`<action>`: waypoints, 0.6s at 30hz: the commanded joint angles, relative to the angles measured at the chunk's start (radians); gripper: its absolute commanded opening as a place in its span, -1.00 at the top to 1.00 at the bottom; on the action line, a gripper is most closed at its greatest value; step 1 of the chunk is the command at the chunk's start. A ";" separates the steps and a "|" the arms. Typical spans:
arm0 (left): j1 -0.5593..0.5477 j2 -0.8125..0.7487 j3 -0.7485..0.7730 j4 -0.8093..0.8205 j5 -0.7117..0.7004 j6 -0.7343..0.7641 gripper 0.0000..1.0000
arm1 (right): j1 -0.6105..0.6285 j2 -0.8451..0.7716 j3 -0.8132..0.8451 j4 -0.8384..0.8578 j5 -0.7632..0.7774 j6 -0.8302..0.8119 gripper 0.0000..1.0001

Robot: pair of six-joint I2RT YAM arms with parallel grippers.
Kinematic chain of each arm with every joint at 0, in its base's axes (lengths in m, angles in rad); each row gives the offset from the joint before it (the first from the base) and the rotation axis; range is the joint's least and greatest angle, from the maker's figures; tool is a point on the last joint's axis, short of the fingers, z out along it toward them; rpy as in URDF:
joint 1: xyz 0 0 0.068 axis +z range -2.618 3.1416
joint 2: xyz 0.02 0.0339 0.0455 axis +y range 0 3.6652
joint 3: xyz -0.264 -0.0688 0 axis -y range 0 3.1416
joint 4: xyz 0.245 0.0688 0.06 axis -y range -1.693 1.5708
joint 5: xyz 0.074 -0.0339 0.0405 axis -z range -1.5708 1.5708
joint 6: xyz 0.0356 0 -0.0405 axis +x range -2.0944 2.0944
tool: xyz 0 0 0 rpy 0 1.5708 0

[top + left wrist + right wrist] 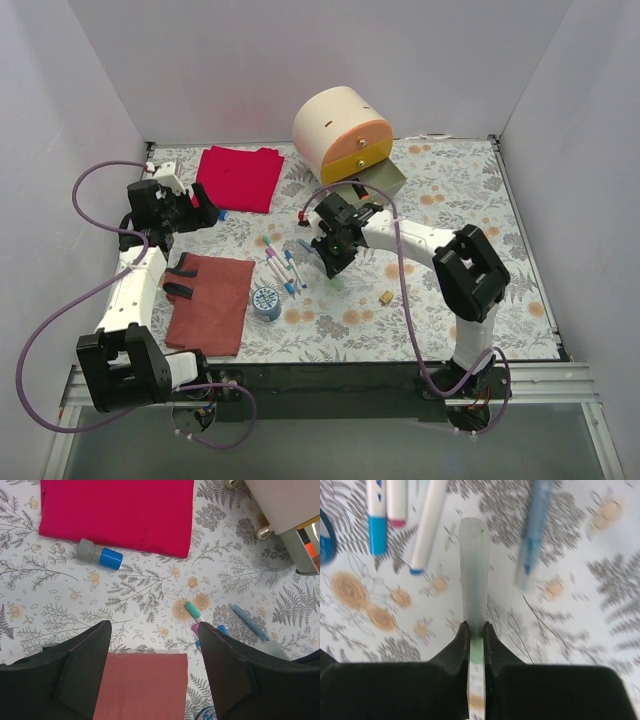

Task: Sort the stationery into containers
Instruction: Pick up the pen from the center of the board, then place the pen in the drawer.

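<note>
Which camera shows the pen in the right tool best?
Right wrist view: the frosted green pen sits close up, pinched in the right tool. Top view shows only its tip. Left wrist view: can't find it.

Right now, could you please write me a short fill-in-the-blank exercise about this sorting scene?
1. The right gripper is shut on a pale green ___.
2. The left gripper holds nothing; its jaws stand ___.
3. The cabinet's one pulled-out drawer sits at the ___ of the stack.
4. The round blue tub lies next to the rust-brown ___.
Missing words: pen; open; bottom; cloth.
</note>
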 commanded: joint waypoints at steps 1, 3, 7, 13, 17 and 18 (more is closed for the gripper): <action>-0.001 0.004 0.051 0.043 0.001 0.013 -0.40 | -0.088 -0.173 0.024 -0.125 0.078 -0.116 0.97; -0.001 0.012 0.058 0.051 0.002 0.010 -0.40 | -0.112 -0.204 0.079 -0.184 0.075 -0.199 0.97; -0.003 0.024 0.077 0.057 0.013 0.007 -0.40 | -0.143 -0.228 0.203 -0.205 0.142 -0.496 0.97; -0.001 0.042 0.104 0.055 0.019 0.009 -0.40 | -0.224 -0.323 0.093 0.035 0.193 -0.858 0.97; -0.001 0.050 0.107 0.057 0.025 0.006 -0.40 | -0.252 -0.320 0.062 0.156 0.236 -0.963 0.97; -0.003 0.047 0.105 0.055 0.025 0.003 -0.40 | -0.254 -0.314 0.064 0.173 0.247 -0.986 0.97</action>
